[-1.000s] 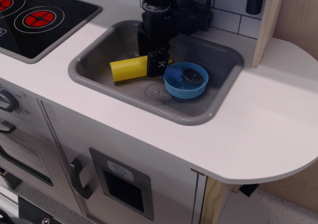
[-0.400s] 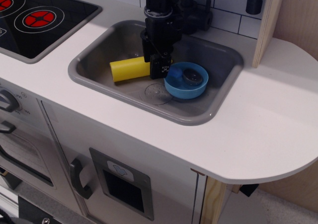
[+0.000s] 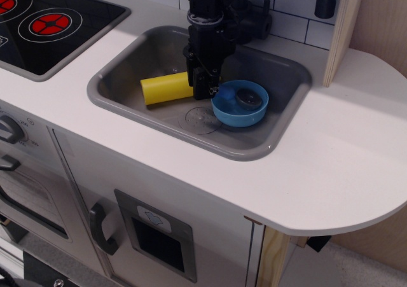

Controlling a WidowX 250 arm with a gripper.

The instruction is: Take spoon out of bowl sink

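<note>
The spoon (image 3: 240, 97) is sat in the light blue bowl (image 3: 240, 114) mid-frame in the grey sink (image 3: 124, 77), handle toward the gripper (image 3: 208, 90), which looks lowered for a grab, though its opening can't really be made out.

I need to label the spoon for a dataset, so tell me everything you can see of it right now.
The spoon is a small toy piece with a short, thick blue handle and a round, dark grey, metallic-looking scoop. It lies inside the light blue bowl, scoop near the middle, handle pointing to the bowl's left rim. The bowl sits in the grey sink. The black hand is at the handle's end; whether it grips the handle cannot be told.
</note>
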